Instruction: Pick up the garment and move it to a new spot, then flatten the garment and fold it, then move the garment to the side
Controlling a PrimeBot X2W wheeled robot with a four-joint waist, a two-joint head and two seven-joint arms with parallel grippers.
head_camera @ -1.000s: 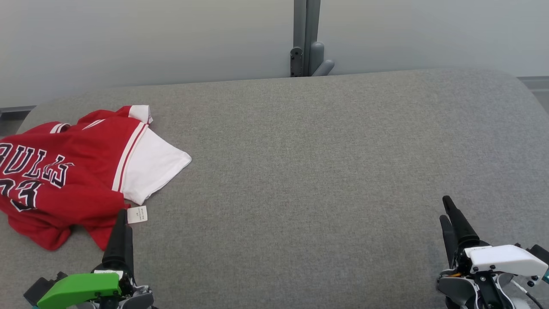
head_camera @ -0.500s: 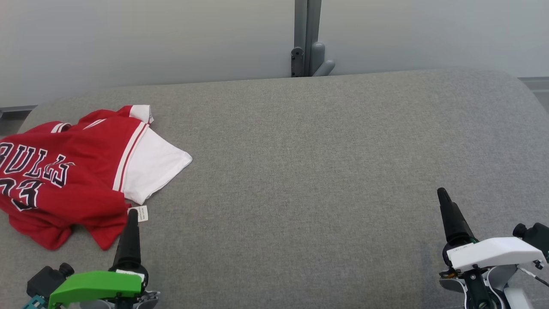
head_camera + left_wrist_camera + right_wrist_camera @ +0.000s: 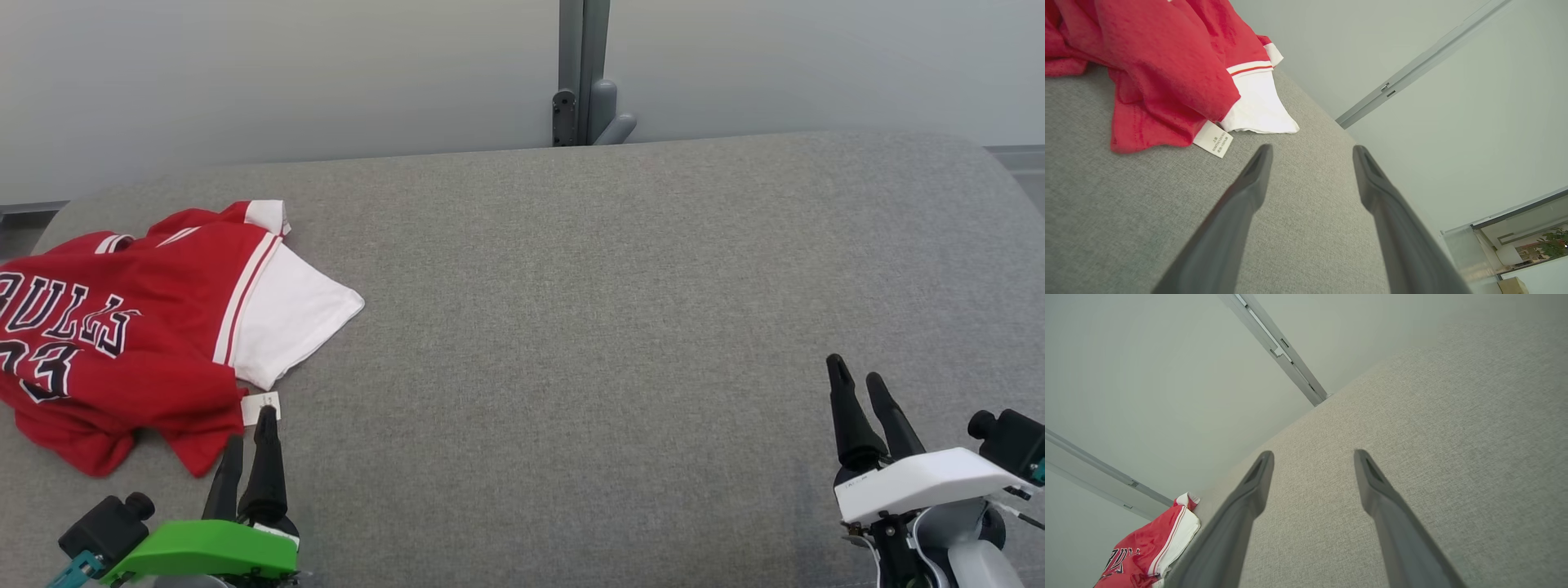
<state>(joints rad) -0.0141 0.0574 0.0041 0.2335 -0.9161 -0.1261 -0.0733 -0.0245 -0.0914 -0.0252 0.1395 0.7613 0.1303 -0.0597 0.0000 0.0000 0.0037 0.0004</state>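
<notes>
Just beyond the left tool [image 3: 250, 425] lies the garment [image 3: 139, 327].

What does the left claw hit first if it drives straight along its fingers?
Likely the grey cushion, close beside the white sleeve of the garment. The left claw is open, and the care label lies just off its line. Depth unclear, so it could clip the sleeve.

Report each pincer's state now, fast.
Left pincer: open, holding nothing, beside the white care tag of the red and white basketball jersey.
Right pincer: open, holding nothing, over the grey fabric surface.
</notes>
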